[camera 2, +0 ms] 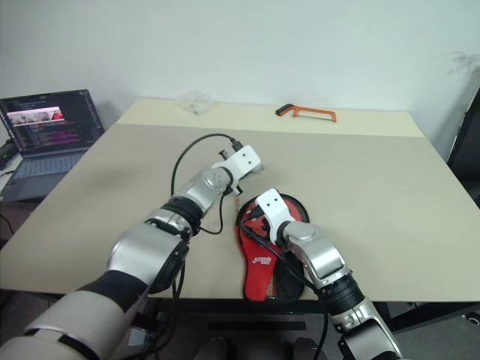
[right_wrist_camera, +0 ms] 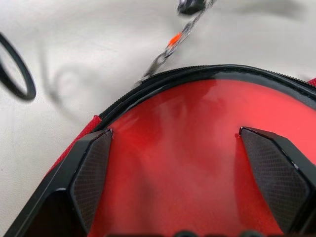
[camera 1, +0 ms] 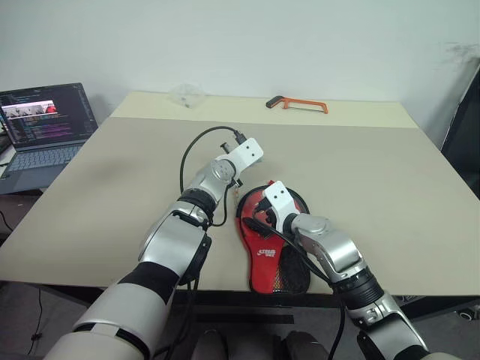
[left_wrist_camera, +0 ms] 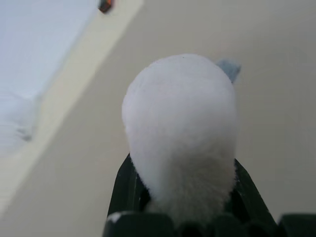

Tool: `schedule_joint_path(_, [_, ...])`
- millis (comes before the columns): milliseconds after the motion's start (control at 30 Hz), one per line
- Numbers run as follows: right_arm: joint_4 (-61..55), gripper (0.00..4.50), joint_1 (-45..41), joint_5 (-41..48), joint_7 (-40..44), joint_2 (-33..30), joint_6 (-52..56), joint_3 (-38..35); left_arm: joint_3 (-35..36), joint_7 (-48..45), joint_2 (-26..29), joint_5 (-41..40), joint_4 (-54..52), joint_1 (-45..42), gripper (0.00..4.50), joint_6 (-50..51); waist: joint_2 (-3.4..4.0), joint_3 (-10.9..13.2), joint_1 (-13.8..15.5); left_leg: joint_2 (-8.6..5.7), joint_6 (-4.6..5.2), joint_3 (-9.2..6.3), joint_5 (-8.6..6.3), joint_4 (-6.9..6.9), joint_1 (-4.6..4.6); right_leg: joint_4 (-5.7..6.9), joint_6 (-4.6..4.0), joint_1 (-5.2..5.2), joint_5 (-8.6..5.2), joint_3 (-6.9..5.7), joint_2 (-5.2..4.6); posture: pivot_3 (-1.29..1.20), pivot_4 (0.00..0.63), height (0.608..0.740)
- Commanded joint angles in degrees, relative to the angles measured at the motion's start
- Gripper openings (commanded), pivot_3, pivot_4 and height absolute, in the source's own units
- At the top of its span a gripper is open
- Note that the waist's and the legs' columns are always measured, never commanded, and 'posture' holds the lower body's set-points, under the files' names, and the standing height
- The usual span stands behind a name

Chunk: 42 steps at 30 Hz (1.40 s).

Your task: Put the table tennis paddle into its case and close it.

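From the head camera I see a wide beige desk (camera 1: 360, 180) with a paler strip along its far edge. Near the front edge lies the paddle-shaped soft case (camera 1: 274, 255), black-rimmed, with a clear window, a red logo panel and black mesh at its near end. Red shows through the window; I take it for the red-rubber-faced table tennis paddle (right_wrist_camera: 197, 163) inside, but its handle cannot be made out. The right hand (camera 1: 255, 212) sits over the round far end of the case, fingers spread wide, grasping nothing that I can see. The left hand (camera 1: 238, 187) is just beside the far-left rim of the case, raised off the desk, under its white wrist bracket. A thin black cable loop (camera 1: 196, 154) arcs from that wrist over the desk. An orange-framed hacksaw (camera 1: 298, 104) lies at the far edge, a crumpled clear plastic bag (camera 1: 186, 95) lies left of it, and an open laptop (camera 1: 46, 127) stands on a side surface at the far left.

In the left wrist view, the two black fingers (left_wrist_camera: 123, 187) flank a blurred white rounded shape (left_wrist_camera: 180, 138). I cannot tell what it is, but the hand is closed on it.

In the right wrist view, both black fingers (right_wrist_camera: 91, 173) stand far apart over the glossy red window, released. The black zip rim curves just beyond them. A metal zip pull with an orange tab (right_wrist_camera: 173, 42) is pulled taut from the rim towards the left hand.
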Motion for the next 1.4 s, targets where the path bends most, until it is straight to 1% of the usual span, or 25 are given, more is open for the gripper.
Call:
schedule_joint_path(33, [3.3, 4.5, 2.7, -0.5, 1.7, -0.2, 5.1, 3.0, -3.3, 5.9, -0.1, 4.9, -0.6, -3.7, 0.68, -4.6, 0.0, 0.0, 0.0, 0.0, 0.0, 0.0, 0.0, -0.01, 0.0, 0.0, 0.0, 0.0, 0.0, 0.0, 0.0, 0.0, 0.15, 0.74])
schedule_joint_path(300, [1.1, 4.5, 3.4, -1.1, 2.9, -0.3, 6.3, 5.0, -10.1, 14.6, -3.6, 13.2, 0.3, -3.7, 0.68, -9.7, 0.0, 0.0, 0.0, 0.0, -0.01, 0.05, -0.01, -0.05, 0.0, -0.02, -0.01, -0.03, -0.01, 0.04, 0.0, 0.0, 0.15, 0.74])
schedule_joint_path(500, [-1.1, 4.5, 4.9, -1.3, 2.8, -0.4, 8.0, 5.3, -14.0, 17.8, -7.6, 17.4, 0.4, -4.3, 0.68, -14.8, 0.0, 0.0, 0.0, 0.0, -0.03, 0.09, -0.02, -0.08, -0.02, -0.08, -0.02, -0.03, -0.03, 0.05, -0.01, 0.0, 0.15, 0.74])
schedule_joint_path(700, [-2.0, 4.5, 6.2, -1.7, 2.3, -0.1, 8.8, 5.1, -15.7, 19.3, -11.0, 19.2, 0.4, -4.9, 0.68, -18.2, 0.01, 0.0, 0.1, 0.0, -0.03, 0.08, -0.02, -0.16, -0.01, -0.13, -0.04, -0.05, -0.05, 0.05, -0.01, 0.0, 0.15, 0.74])
schedule_joint_path(933, [-2.5, 4.5, 7.0, -1.9, 1.5, 1.1, 9.2, 5.3, -16.9, 21.2, -13.2, 20.6, 0.3, -4.9, 0.68, -21.0, 0.05, -0.1, 0.1, -0.02, -0.07, 0.11, -0.04, -0.19, -0.03, -0.34, -0.02, 0.01, -0.03, 0.04, -0.06, 0.0, 0.15, 0.74])
schedule_joint_path(1400, [-3.1, 4.5, 7.6, -2.0, 1.5, 1.3, 9.5, 6.1, -21.0, 28.5, -14.5, 25.0, 0.1, -5.0, 0.68, -29.9, 0.12, -0.5, 0.2, -0.02, -0.14, 0.12, -0.09, -0.35, -0.03, -0.55, -0.02, 0.04, -0.04, 0.04, -0.07, 0.0, 0.15, 0.74])
